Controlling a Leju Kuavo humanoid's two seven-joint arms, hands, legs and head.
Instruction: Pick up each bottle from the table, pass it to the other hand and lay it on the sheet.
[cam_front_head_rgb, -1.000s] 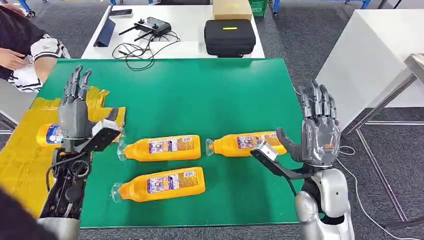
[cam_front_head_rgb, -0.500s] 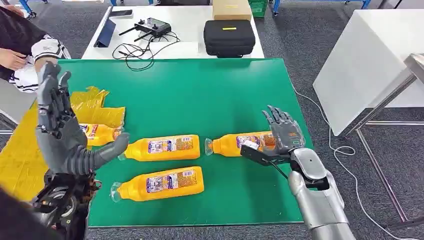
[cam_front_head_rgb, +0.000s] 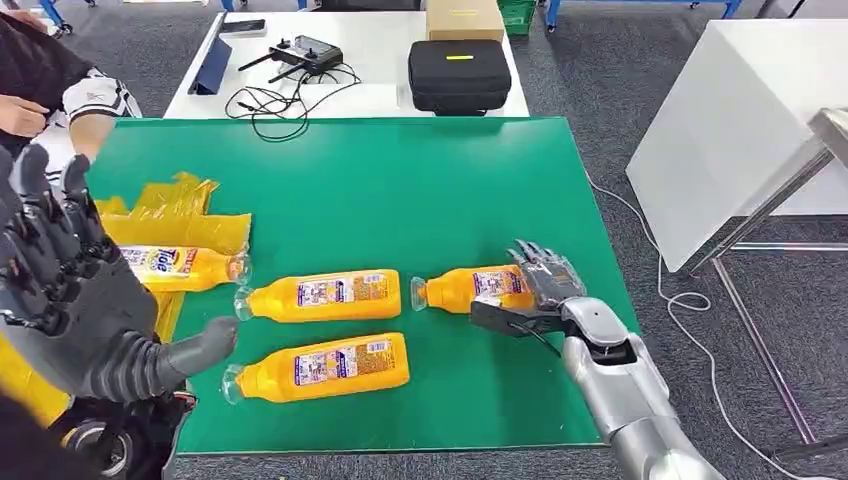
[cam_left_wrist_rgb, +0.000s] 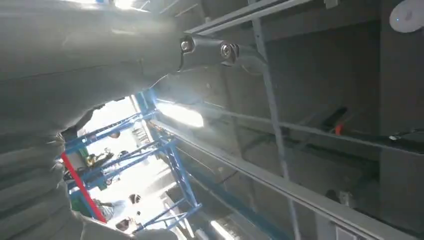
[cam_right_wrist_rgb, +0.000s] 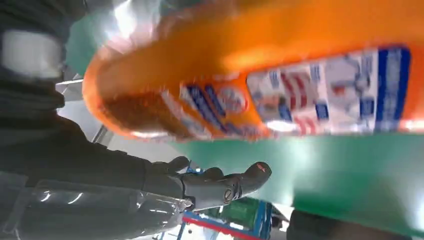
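Head view: right hand (cam_front_head_rgb: 545, 272) lies on the base end of the rightmost bottle (cam_front_head_rgb: 470, 288), fingers spread over it; whether a grip has closed cannot be told. Left hand (cam_front_head_rgb: 70, 300) is raised, fingers apart, holding nothing. One bottle (cam_front_head_rgb: 180, 266) lies on the yellow sheet (cam_front_head_rgb: 175, 205), judged delivered. Three remain on the green tabletop (cam_front_head_rgb: 400, 180): the one under the right hand, plus two (cam_front_head_rgb: 325, 296) (cam_front_head_rgb: 325, 367) awaiting pickup and handover.

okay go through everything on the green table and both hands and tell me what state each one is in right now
Bottle on the yellow sheet: lying flat, delivered.
Upper middle bottle: lying on the mat.
Lower bottle: lying on the mat.
Right bottle: lying, right hand at its base.
Left hand: raised, open, empty.
Right hand: fingers apart, not yet closed.
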